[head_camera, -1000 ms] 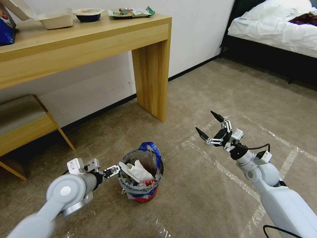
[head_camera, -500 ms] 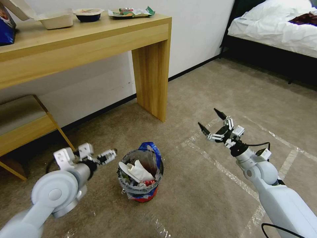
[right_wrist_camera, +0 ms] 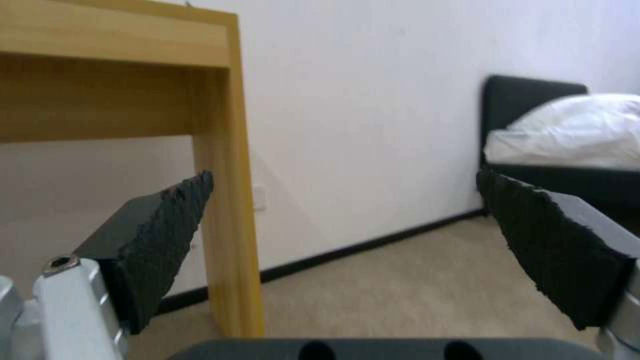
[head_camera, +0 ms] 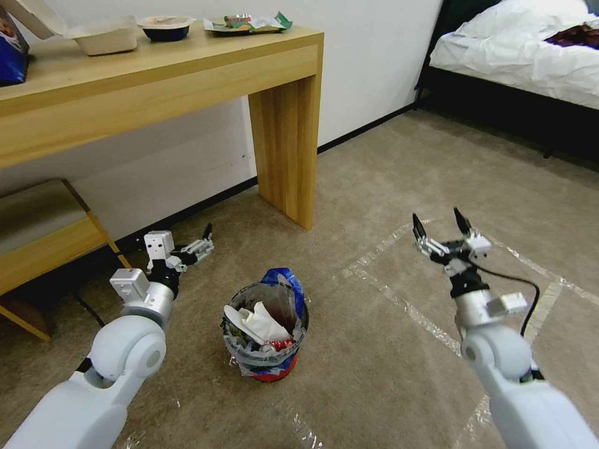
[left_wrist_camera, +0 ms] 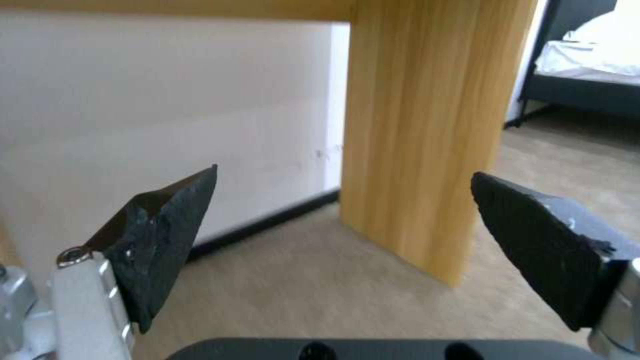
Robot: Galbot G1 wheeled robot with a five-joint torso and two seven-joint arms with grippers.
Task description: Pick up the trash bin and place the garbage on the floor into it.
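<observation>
The trash bin [head_camera: 267,337] is sitting upright on the floor [head_camera: 387,349], nearest of all and between the two arms, with neither tool touching it. Its clear printed bag is folding over the rim, a blue handle [head_camera: 284,279] is sticking up at the far side, and the red pail is peeking out at the base. Inside, the garbage is lying piled: white tissues [head_camera: 259,321] on top and a bit of red can [head_camera: 281,344] just beneath them. Pale tape lines [head_camera: 412,315] are crossing the beige carpet to the bin's right.

A little farther out on the left, the left tool [head_camera: 203,243] is hovering above the carpet, well apart from the bin and pointing toward the wall. Its fingers are standing spread wide and released in the left wrist view, with nothing between them and the table leg [left_wrist_camera: 427,135] showing through the gap.

On the right, the right tool [head_camera: 440,227] is hanging in the air over the taped carpet, also well clear of the bin. Its two black fingertips [right_wrist_camera: 167,235] are parted wide, empty and released.

Beyond both, the wooden table [head_camera: 187,68] is standing against the white wall, carrying a white takeaway box [head_camera: 103,34], a dark bowl [head_camera: 165,28] and a green-edged wrapper [head_camera: 249,24]. A low wooden bench [head_camera: 43,231] is sitting beneath it on the left. Farthest off on the right, a bed [head_camera: 518,50] with white covers is showing.
</observation>
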